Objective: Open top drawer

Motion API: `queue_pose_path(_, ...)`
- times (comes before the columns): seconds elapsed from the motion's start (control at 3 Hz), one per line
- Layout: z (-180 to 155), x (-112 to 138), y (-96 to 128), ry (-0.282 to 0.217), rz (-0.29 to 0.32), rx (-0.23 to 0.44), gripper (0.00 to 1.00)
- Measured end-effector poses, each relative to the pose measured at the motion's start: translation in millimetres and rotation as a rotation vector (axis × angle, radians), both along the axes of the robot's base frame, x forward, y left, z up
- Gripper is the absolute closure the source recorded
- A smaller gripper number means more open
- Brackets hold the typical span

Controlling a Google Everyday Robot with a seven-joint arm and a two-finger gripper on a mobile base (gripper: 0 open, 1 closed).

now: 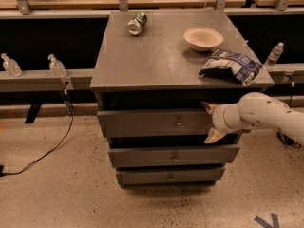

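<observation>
The top drawer (152, 122) is the widest grey front under the cabinet top, with a small metal knob (179, 123) at its centre. It stands out slightly from the cabinet, with a dark gap above it. My gripper (209, 121), on a white arm coming from the right, is at the drawer front's right end. Its fingers (213, 136) are spread apart, one at the front's top edge and one at its bottom edge. Whether they press on the front does not show.
Two narrower drawers (173, 156) lie below. On the cabinet top (156, 61) are a crushed can (136, 23), a white bowl (203, 38) and a chip bag (230, 65). Plastic bottles (57, 66) stand on side ledges. A cable (52, 146) runs over the floor at left.
</observation>
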State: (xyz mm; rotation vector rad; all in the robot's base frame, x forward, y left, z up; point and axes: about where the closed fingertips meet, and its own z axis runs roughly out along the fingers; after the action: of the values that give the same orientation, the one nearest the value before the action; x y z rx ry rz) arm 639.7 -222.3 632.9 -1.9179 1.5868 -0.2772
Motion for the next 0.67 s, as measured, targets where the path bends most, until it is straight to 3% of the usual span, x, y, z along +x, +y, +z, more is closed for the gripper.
queue_pose_path(0.67, 3.0, -21.7, 3.9, 0.001, -0.008, 0.013, 0.21)
